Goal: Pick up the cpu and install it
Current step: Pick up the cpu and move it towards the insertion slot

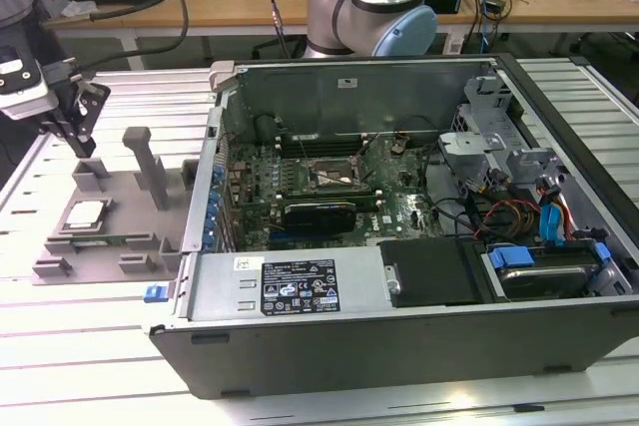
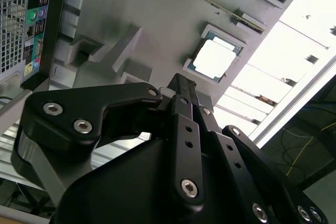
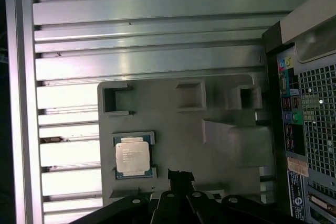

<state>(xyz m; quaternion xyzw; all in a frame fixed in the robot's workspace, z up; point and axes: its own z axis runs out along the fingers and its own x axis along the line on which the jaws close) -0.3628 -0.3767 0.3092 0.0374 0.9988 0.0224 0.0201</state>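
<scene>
The cpu point(image 1: 85, 213), a small silver square chip, lies flat in a recess of the grey plastic fixture point(image 1: 135, 209) at the exterior view's left, beside the open computer case. My gripper point(image 1: 86, 147) hangs above the fixture's far end, a little beyond the cpu and clear of it. Both wrist views show the cpu point(image 2: 212, 59) point(image 3: 132, 156) lying free a short way off the black fingertips point(image 2: 181, 81) point(image 3: 180, 174). The fingers are drawn together into one tip with nothing between them. The metal-framed socket point(image 1: 334, 175) sits on the motherboard inside the case.
The open computer case point(image 1: 399, 346) lies on a slatted aluminium table point(image 1: 60, 356), with drive cages and cables toward the exterior view's right. Upright blocks point(image 1: 150, 167) rise from the fixture near the case wall. The arm's base point(image 1: 369, 2) stands behind the case.
</scene>
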